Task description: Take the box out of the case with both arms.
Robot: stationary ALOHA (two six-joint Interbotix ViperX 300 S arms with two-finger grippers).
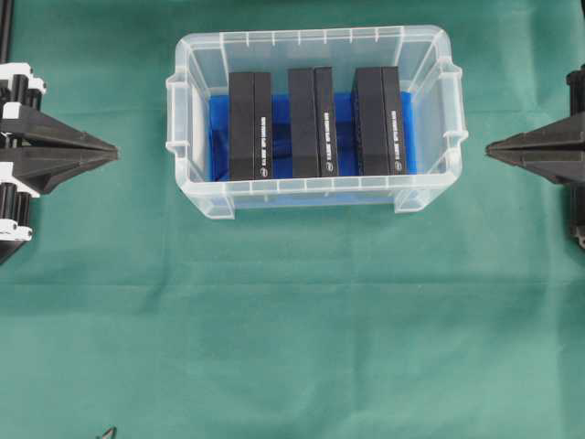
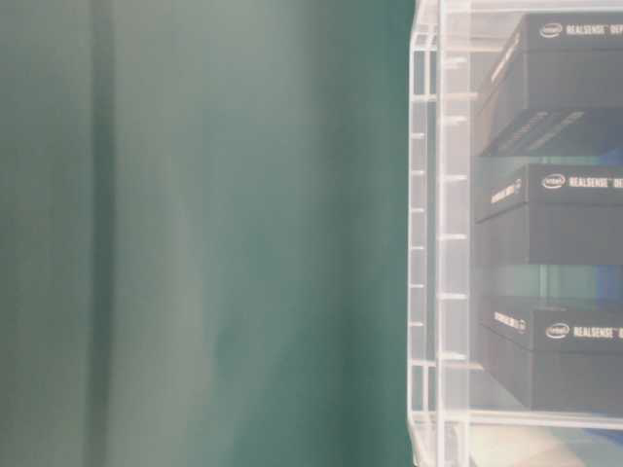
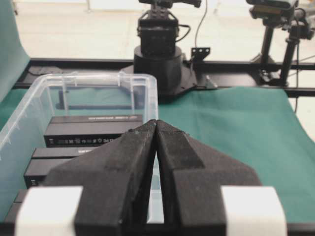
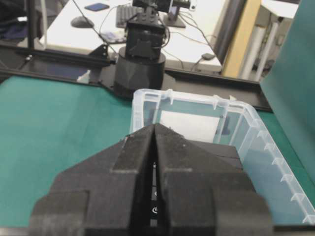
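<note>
The clear plastic case stands on the green cloth at the upper middle, a blue sheet on its bottom. Three black boxes stand inside it side by side: a left one, a middle one and a right one. They also show through the case wall in the table-level view. My left gripper is shut and empty, left of the case, tips pointing at it. On the other side my right gripper is shut and empty too. Each wrist view shows closed fingertips before the case.
Green cloth covers the table around the case. The opposite arm's base stands beyond the case in the left wrist view. Another arm base shows in the right wrist view.
</note>
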